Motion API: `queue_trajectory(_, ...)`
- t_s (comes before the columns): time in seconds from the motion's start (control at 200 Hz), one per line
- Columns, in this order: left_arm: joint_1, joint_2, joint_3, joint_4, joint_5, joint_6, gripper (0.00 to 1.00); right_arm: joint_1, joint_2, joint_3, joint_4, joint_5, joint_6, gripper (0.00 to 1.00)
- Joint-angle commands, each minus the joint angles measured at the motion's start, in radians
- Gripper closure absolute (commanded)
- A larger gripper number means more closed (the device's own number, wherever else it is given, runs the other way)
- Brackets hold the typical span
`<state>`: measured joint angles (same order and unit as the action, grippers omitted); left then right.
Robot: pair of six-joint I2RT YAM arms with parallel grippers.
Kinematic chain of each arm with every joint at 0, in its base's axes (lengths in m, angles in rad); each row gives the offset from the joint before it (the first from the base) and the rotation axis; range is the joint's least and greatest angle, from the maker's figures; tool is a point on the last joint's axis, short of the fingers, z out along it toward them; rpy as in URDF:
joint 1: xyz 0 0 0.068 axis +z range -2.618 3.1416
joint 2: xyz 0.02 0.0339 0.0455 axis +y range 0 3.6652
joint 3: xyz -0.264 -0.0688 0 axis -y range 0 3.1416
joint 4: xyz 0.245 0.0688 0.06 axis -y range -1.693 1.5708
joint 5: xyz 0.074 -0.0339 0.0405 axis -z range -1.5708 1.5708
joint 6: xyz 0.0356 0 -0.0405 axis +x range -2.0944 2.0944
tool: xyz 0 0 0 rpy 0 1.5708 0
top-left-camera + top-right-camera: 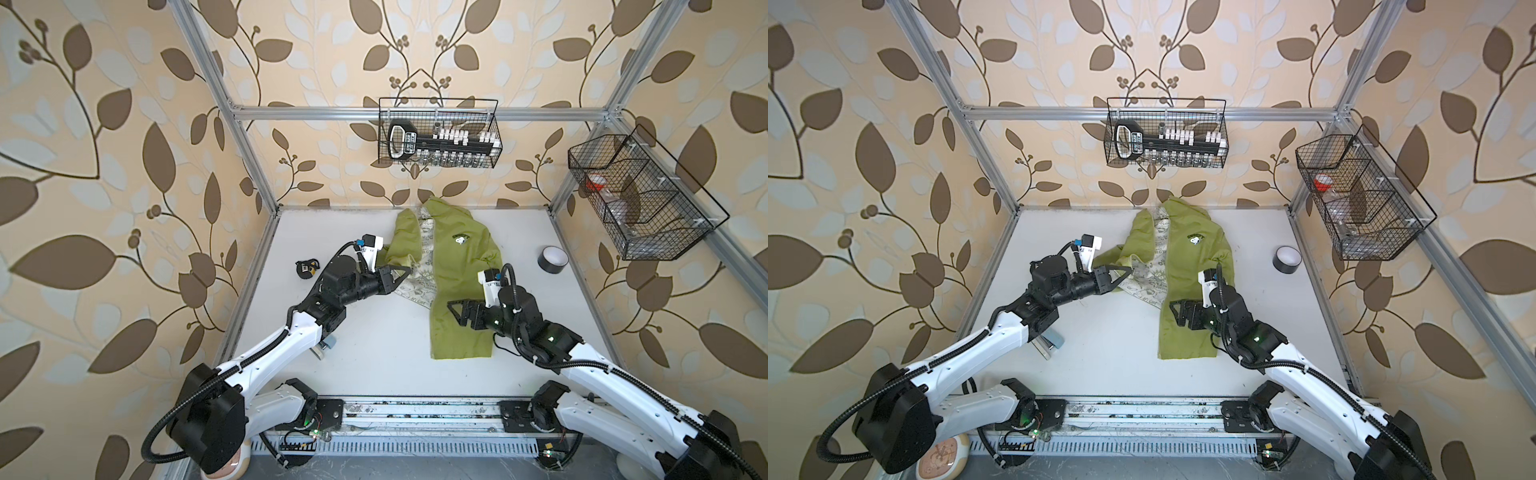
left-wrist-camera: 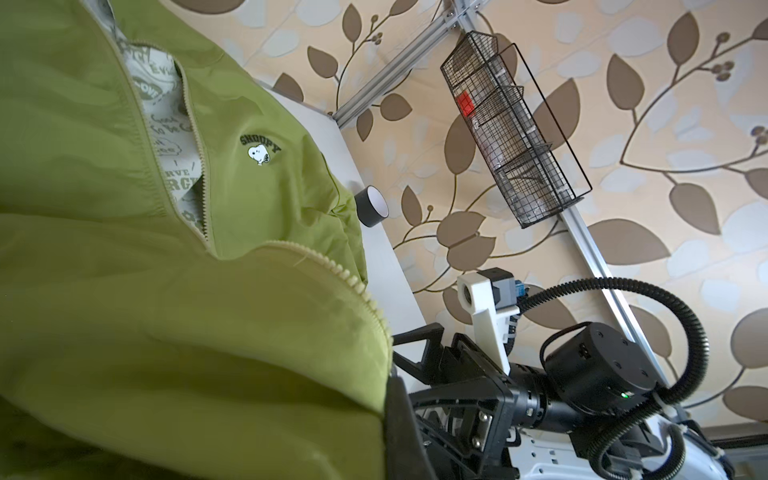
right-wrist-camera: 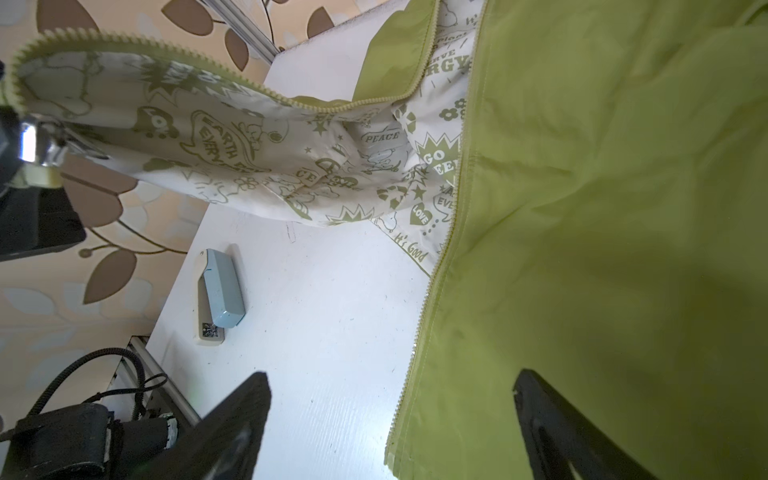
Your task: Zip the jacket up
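Top views, both: green jacket (image 1: 457, 286) on white tabletop (image 1: 353, 340), mid-back, hood end right at far edge, hem pointing to near edge. Not zipped. Flat on R side, w/ small Snoopy logo (image 1: 460, 238) on chest. Held up off tabletop on L side, showing pale lining (image 1: 419, 286) w/ green drawings. Same in left wrist view: zip teeth (image 2: 357, 286) along lifted edge, two zip sides apart.

L claw (image 1: 406, 272): shut tight, pinching lifted L front edge of jacket, low down by zip. Right wrist view: shiny metal bit (image 3: 39, 145) right by pinched corner, too blurry to name.

R claw (image 1: 454, 311): wide open, holding nothing, over flat R side of jacket by zip edge. Right wrist view: one finger (image 3: 232, 424) over bare tabletop, other over green cloth, zip edge btw them. Touching cloth or not: can't tell.

Farther out:
- Black tape roll (image 1: 555, 258) near R edge of tabletop, apart from jacket.
- Blue-grey stapler (image 3: 220, 299) near L edge, toward near side, partly under L arm in top views.
- Small black thing (image 1: 306, 268) near L edge too, beside L arm, too small to name.
- Wire basket (image 1: 440, 133) up on back wall, black-and-white stuff inside.
- Second wire basket (image 1: 642, 199) on R wall, something red inside.
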<state>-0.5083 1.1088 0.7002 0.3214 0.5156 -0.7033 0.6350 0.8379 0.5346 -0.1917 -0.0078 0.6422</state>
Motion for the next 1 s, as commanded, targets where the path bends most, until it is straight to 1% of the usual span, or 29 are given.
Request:
queue_trajectory(0.0, 0.012, -0.044, 0.041, -0.085, -0.029, 0.175, 1.0, 0.062, -0.062, -0.078, -0.01, 0.101, 0.016, 0.0)
queue_trajectory(0.05, 0.013, -0.061, 0.05, -0.128, -0.06, 0.192, 1.0, 0.087, -0.087, -0.1, -0.022, 0.115, 0.038, 0.03)
queue_trajectory(0.13, 0.012, -0.069, 0.063, -0.187, -0.115, 0.177, 1.0, 0.107, -0.106, -0.132, -0.044, 0.094, 0.075, 0.14)
queue_trajectory(0.195, 0.011, -0.059, 0.087, -0.268, -0.143, 0.169, 1.0, 0.109, -0.101, -0.151, -0.076, 0.066, 0.12, 0.17)
queue_trajectory(0.26, 0.012, -0.055, 0.062, -0.241, -0.149, 0.142, 1.0, 0.11, -0.086, -0.167, -0.109, 0.025, 0.17, 0.24)
queue_trajectory(0.36, 0.012, -0.072, -0.004, -0.133, -0.134, 0.088, 1.0, 0.12, -0.083, -0.206, -0.122, -0.044, 0.25, 0.32)
queue_trajectory(0.43, 0.012, -0.089, -0.045, -0.072, -0.116, 0.08, 1.0, 0.15, -0.124, -0.246, -0.12, -0.049, 0.32, 0.32)
queue_trajectory(0.545, 0.012, -0.079, -0.101, -0.01, -0.103, 0.053, 1.0, 0.222, -0.228, -0.291, -0.155, 0.003, 0.415, 0.32)
queue_trajectory(0.615, 0.012, -0.065, -0.15, 0.046, -0.113, 0.013, 1.0, 0.257, -0.278, -0.302, -0.207, 0.031, 0.461, 0.32)
queue_trajectory(0.705, 0.012, -0.041, -0.226, 0.166, -0.121, -0.046, 1.0, 0.291, -0.332, -0.321, -0.27, 0.073, 0.523, 0.31)
queue_trajectory(0.845, 0.012, -0.001, -0.294, 0.305, -0.118, -0.113, 1.0, 0.301, -0.393, -0.399, -0.277, 0.093, 0.635, 0.3)
queue_trajectory(0.925, 0.011, 0.009, -0.301, 0.33, -0.108, -0.125, 1.0, 0.302, -0.403, -0.431, -0.26, 0.106, 0.678, 0.27)
queue_trajectory(0.995, 0.012, 0.008, -0.302, 0.336, -0.103, -0.127, 1.0, 0.302, -0.389, -0.441, -0.247, 0.125, 0.692, 0.26)
